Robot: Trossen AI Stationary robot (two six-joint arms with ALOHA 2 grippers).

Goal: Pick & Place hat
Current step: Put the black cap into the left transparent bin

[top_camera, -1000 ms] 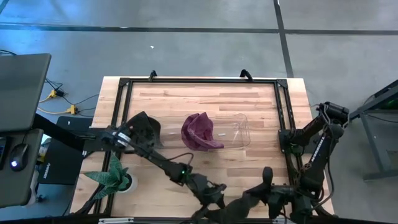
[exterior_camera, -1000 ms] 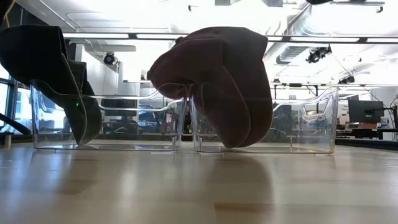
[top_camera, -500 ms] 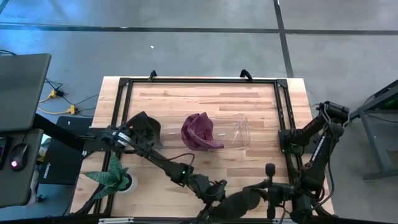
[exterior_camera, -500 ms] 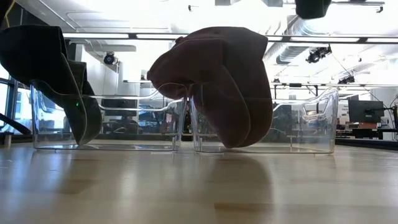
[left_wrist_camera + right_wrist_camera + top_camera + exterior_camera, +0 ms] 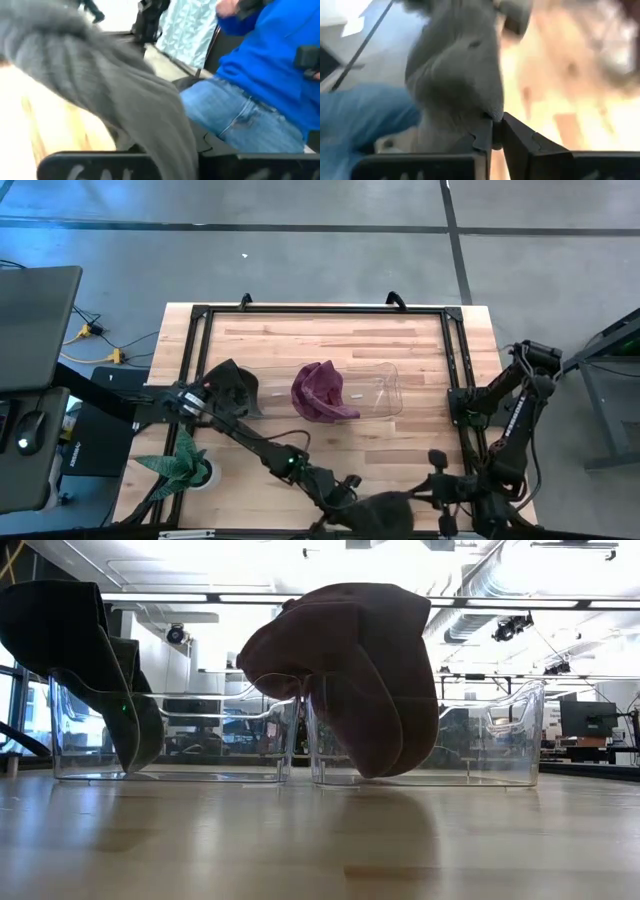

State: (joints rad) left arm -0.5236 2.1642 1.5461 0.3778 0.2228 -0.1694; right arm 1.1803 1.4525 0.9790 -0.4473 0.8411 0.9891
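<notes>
A pale wooden table (image 5: 420,330) on a grey workshop floor, ringed by a black frame, with a potted plant (image 5: 185,463) at its left near corner. Toward the left edge a dark hat (image 5: 238,385) hangs over a clear bin (image 5: 200,740). At the table's middle a maroon hat (image 5: 322,392) lies draped over the rim of a second clear bin (image 5: 388,390).

The left arm reaches across from the left edge to the near edge, where the left gripper (image 5: 342,492) meets the grey hat (image 5: 385,505); whether it has a hold cannot be told. Over the past second the grey hat has slid closer to the near edge. A dark piece of arm that showed at the top of the low view half a second ago is gone. The hat is absent from the low view, so it is probably carried clear of the wood and the placing is not yet done.

The hat's long axis runs along the near edge, stretched between the two grippers. Which end is crown and which is opening cannot be made out. On the right, the right gripper (image 5: 496,122) has its jaws nipped tight on a fold of the grey knit. A seated person in blue (image 5: 270,65) shows beyond the table.
</notes>
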